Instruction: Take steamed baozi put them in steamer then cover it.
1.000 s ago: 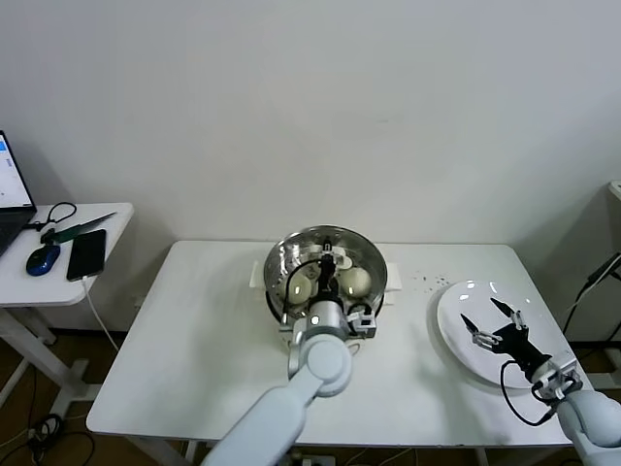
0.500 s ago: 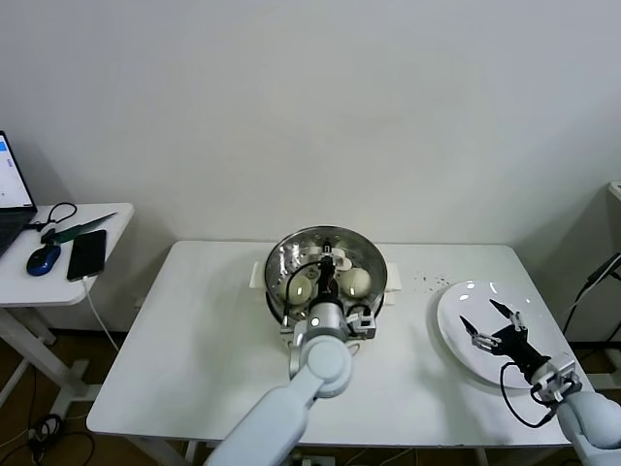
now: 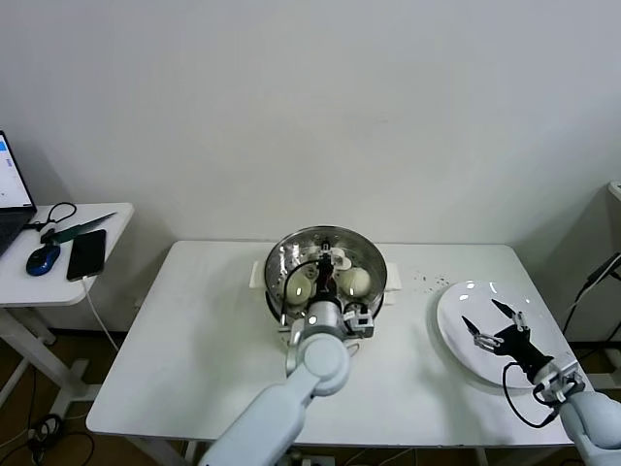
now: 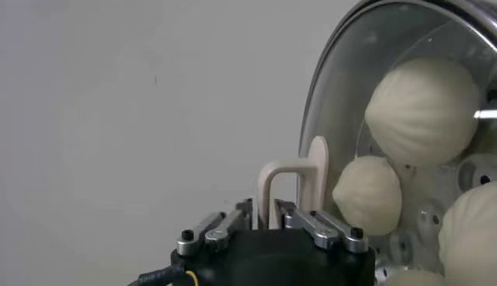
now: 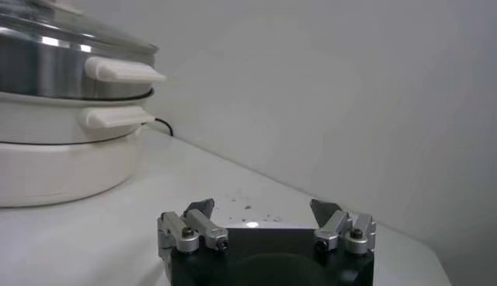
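At the table's near right edge, right gripper (image 3: pixel 490 328): parked over the flat white round plate (image 3: pixel 456 335), fingers spread, empty; centre, left gripper (image 4: pixel 268 220): wrist held level over the round stainless-steel steamer (image 3: pixel 277 260), fingers either side of the white handle of the clear glass cover (image 4: pixel 342 109), slightly parted; cover seated on pot; cream-white domed baozi (image 4: pixel 423 109) inside; risk: a fingertip snagging the handle on withdrawal, dragging the lid askew.
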Robot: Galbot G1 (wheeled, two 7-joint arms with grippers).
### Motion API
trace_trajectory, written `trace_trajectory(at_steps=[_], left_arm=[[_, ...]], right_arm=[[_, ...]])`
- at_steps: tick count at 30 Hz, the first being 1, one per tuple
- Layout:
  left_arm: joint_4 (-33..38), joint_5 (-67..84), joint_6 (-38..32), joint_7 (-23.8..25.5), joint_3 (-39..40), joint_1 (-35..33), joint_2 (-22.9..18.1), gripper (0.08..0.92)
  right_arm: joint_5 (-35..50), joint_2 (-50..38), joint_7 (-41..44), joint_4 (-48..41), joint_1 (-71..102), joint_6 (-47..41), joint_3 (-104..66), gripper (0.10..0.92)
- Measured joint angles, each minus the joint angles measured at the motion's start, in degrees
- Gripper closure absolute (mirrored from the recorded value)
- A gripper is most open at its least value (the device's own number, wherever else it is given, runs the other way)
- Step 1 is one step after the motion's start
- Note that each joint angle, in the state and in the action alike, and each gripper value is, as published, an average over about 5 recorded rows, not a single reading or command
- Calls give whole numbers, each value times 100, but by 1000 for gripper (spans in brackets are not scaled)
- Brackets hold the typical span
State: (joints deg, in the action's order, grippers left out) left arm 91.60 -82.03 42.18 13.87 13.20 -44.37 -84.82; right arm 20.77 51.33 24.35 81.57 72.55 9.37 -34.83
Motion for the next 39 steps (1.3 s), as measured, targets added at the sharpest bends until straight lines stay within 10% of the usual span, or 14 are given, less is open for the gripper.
trace_trajectory(at_steps=[20,39], left_arm=[[1249,494,4,277,-49,-416,658,191],[2573,2854,-64,-1060,-1391,-1662,1621,177]], right_arm=[[-24,-9,11,-28,-30,-138,-44,203],[104,100,-185,229,44,-346,-155,203]])
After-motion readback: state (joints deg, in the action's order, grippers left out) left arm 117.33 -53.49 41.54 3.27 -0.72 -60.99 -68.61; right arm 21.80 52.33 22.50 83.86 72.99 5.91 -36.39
